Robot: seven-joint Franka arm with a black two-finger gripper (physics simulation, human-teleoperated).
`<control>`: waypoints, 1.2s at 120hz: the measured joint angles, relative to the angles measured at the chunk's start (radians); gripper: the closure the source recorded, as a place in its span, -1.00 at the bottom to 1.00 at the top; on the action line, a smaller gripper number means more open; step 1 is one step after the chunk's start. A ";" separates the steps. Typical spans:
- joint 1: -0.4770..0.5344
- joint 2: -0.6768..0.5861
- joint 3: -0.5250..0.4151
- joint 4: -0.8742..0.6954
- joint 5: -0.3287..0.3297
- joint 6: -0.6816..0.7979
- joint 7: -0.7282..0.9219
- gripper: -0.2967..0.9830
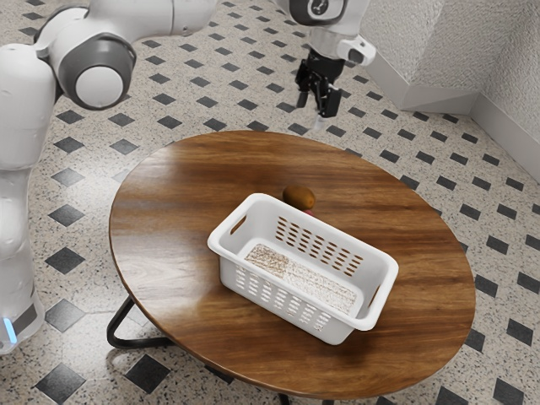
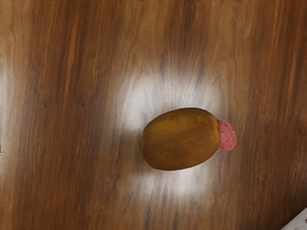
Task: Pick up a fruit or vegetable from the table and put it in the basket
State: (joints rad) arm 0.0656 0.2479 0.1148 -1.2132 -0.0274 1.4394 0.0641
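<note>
High above the table's far side, the black gripper hangs open with nothing between its fingers. A brown, egg-shaped fruit, kiwi-like, lies on the table just behind the white basket. In the wrist view the brown fruit is seen from above, clear of the hand. Touching or nearly touching one end of it is a small pink, bumpy fruit; the basket mostly hides this pink fruit in the exterior view.
The round wooden table carries the basket near its middle, with slotted walls and raised rims close to the fruits. A corner of the basket also enters the wrist view. The arm's base stands beside the table at the exterior view's left.
</note>
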 joint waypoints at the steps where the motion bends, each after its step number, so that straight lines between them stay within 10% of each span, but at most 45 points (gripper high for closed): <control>1: 0.000 0.000 0.000 0.000 0.000 0.003 0.000 -0.54; 102: -0.006 -0.010 -0.146 -0.125 0.063 0.149 0.024 -0.54; 144: 0.000 -0.046 -0.173 -0.296 0.076 0.270 0.311 -0.54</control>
State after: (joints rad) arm 0.0655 0.2024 -0.0587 -1.5091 0.0487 1.7090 0.3749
